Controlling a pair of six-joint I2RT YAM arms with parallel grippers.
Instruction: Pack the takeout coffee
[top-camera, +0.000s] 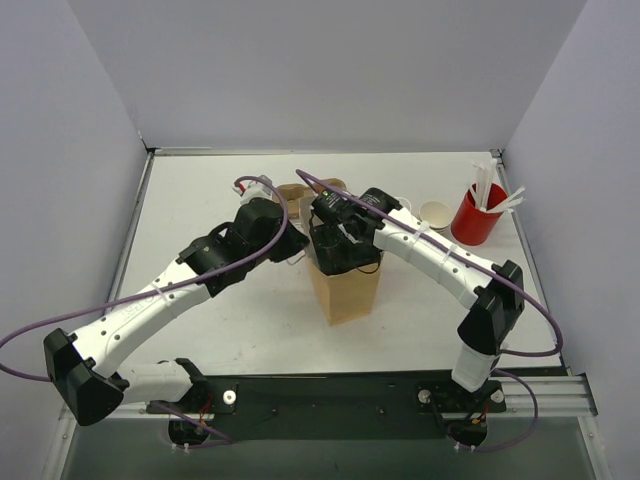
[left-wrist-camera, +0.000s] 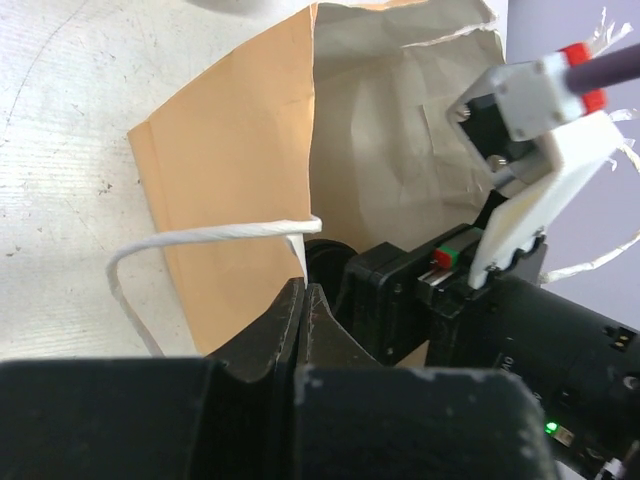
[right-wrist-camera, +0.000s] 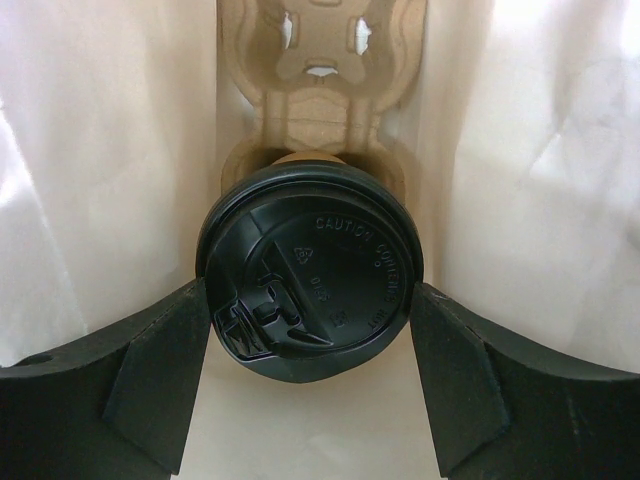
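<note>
The takeout coffee (right-wrist-camera: 310, 290), a kraft cup under a black lid, is inside the open brown paper bag (top-camera: 345, 290). It sits over a pulp cup carrier (right-wrist-camera: 320, 80) in the bag. My right gripper (right-wrist-camera: 310, 330) reaches down into the bag, its fingers pressed on both sides of the lid. In the top view the right gripper (top-camera: 345, 255) hides the cup. My left gripper (left-wrist-camera: 303, 300) is shut on the bag's (left-wrist-camera: 230, 170) rim, by the white twine handle (left-wrist-camera: 200, 235). It sits at the bag's left top edge in the top view (top-camera: 300, 248).
A red cup with white straws (top-camera: 475, 215) and a pale cream cup stack (top-camera: 435, 212) stand at the back right. Brown kraft items (top-camera: 293, 192) sit behind the arms, partly hidden. White walls surround the table on three sides.
</note>
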